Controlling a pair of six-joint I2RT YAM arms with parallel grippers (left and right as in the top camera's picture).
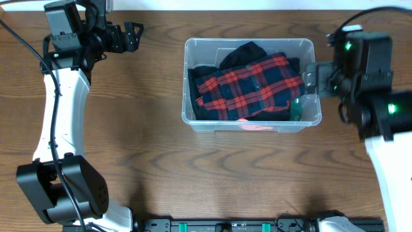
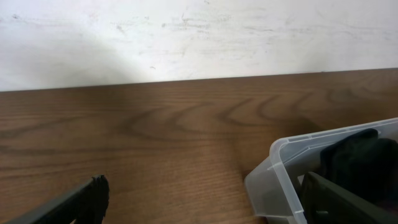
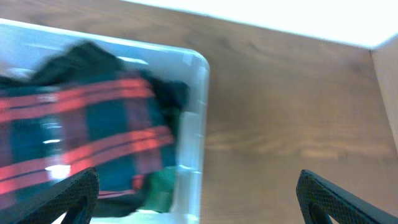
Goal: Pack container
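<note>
The clear container (image 1: 188,96) stands at the table's middle, and a red-and-black plaid cloth (image 1: 248,84) over dark fabric fills it. A small green item (image 1: 296,108) sits in its near right corner. My right gripper (image 1: 311,80) hangs open at the container's right wall. In the right wrist view the wall (image 3: 193,143) lies between the wide-apart fingers (image 3: 62,199), with the plaid cloth (image 3: 74,137) and green item (image 3: 161,186) to the left. My left gripper (image 1: 134,37) is open and empty at the far left, apart from the container. The left wrist view shows a container corner (image 2: 280,168).
A pale wall (image 2: 186,37) runs behind the wooden table's far edge. Something pinkish (image 1: 254,125) shows through the container's near wall. Bare wood (image 1: 161,167) surrounds the container, and the arm bases stand at the near edge.
</note>
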